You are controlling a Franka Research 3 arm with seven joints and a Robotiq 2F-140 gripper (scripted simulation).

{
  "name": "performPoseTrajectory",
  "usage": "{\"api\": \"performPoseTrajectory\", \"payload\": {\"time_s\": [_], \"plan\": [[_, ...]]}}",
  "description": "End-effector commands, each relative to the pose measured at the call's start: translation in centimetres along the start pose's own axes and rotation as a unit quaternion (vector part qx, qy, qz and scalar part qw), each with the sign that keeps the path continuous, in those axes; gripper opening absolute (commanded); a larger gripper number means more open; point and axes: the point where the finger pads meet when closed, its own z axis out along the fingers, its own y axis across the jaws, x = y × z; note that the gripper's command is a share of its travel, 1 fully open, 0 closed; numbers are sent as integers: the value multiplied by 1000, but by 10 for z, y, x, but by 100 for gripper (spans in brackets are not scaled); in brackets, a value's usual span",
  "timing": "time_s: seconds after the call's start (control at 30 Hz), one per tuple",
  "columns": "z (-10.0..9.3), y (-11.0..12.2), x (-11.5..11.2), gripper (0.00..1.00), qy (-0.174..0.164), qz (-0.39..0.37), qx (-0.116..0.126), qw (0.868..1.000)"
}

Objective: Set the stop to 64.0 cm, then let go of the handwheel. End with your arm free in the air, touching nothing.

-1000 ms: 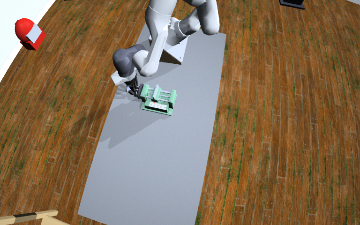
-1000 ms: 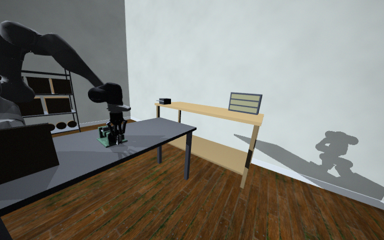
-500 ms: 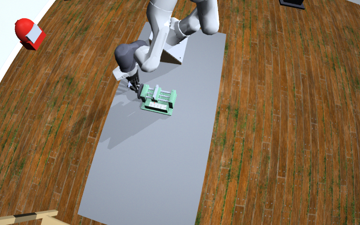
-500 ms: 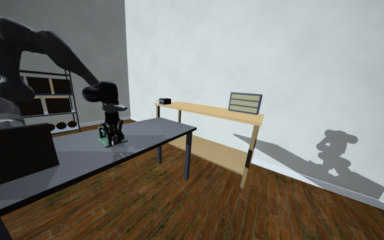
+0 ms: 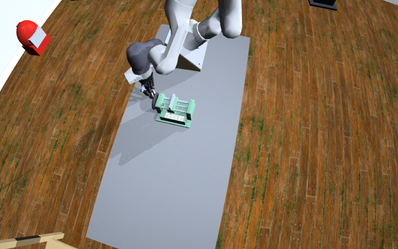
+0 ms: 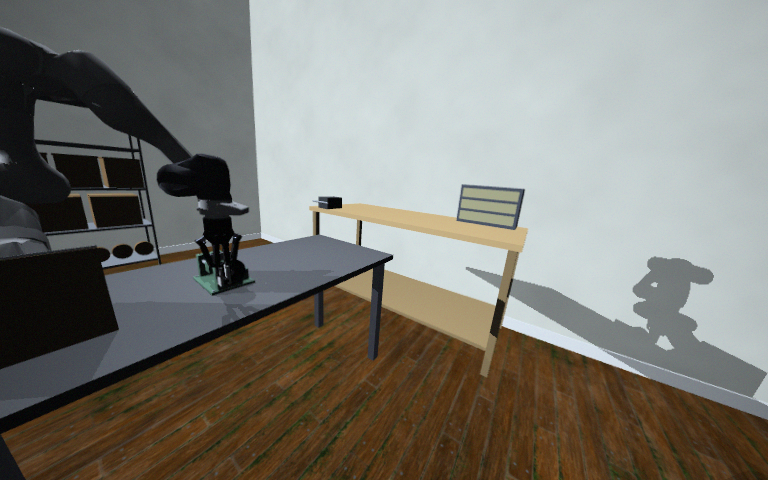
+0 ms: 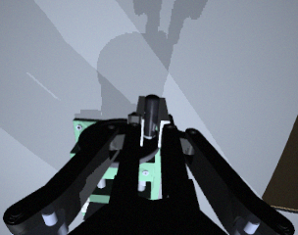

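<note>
One handle (image 7: 151,115) stands between our fingers, and we judge the gripper (image 5: 152,93) (image 6: 226,278) (image 7: 151,107) clamped on it, the pads close together with just that dark peg between them. It belongs to the handwheel (image 5: 154,101) (image 6: 240,270) (image 7: 93,132), at one end of the green fixture (image 5: 172,122) (image 6: 214,289) (image 7: 79,122) on the grey table (image 5: 170,184) (image 6: 299,261) (image 7: 237,73). We likely hold the peg off the wheel's centre so that our arm can carry it round and drive the stop (image 5: 171,103) along its rods. The stop sits between the end blocks, nearer the wheel, presumably with room to travel either way. From the top we see the white scale (image 5: 176,117) and a small red mark (image 5: 170,113), but cannot read the figures, so we cannot tell whether 64.0 is reached. Only the wrist view shows the peg clearly between the pads; the exterior view gives our upright wrist above the fixture. Once the reading is right, we should open, then back off without nudging the wheel.
</note>
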Motion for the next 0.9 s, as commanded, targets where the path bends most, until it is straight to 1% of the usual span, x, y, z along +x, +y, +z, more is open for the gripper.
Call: {"api": "performPoseTrajectory", "payload": {"time_s": [0.0,0.13,0.2,0.4,0.87], "plan": [[-14,0,1,4,1,-3,0,1000],[-26,-5,1,4,1,-3,0,1000],[-26,-5,1,4,1,-3,0,1000],[-35,-15,1,4,1,-3,0,1000],[-41,-32,1,4,1,-3,0,1000]]}}
